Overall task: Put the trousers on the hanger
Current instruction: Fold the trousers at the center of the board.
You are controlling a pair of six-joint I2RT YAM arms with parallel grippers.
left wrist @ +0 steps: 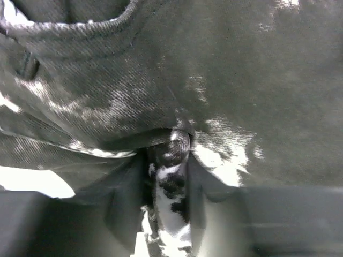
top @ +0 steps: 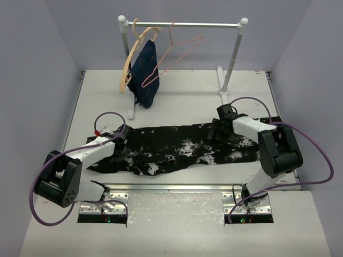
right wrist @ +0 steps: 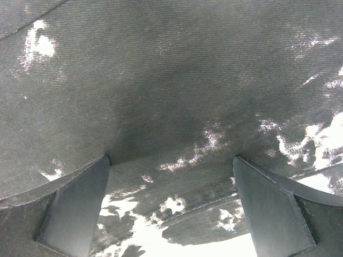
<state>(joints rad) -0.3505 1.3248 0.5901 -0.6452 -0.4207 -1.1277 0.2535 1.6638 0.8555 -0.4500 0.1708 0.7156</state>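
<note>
The black, white-speckled trousers (top: 177, 150) lie flat and lengthwise across the table. My left gripper (top: 120, 143) rests on their left end. In the left wrist view this gripper (left wrist: 169, 156) is shut on a raised fold of the trousers (left wrist: 225, 80), with speckled cloth bunched between the jaws. My right gripper (top: 218, 131) sits on the right part of the trousers. In the right wrist view it (right wrist: 171, 158) stands open, both fingers (right wrist: 75, 209) pressed onto the flat cloth (right wrist: 177, 80). The pink wire hanger (top: 174, 56) hangs tilted on the rail at the back, far from both grippers.
A clothes rail (top: 185, 24) on white posts stands at the back of the table. A tan wooden hanger (top: 127, 61) with a navy garment (top: 146, 72) hangs left of the pink one. A metal strip (top: 187, 187) marks the table's near edge.
</note>
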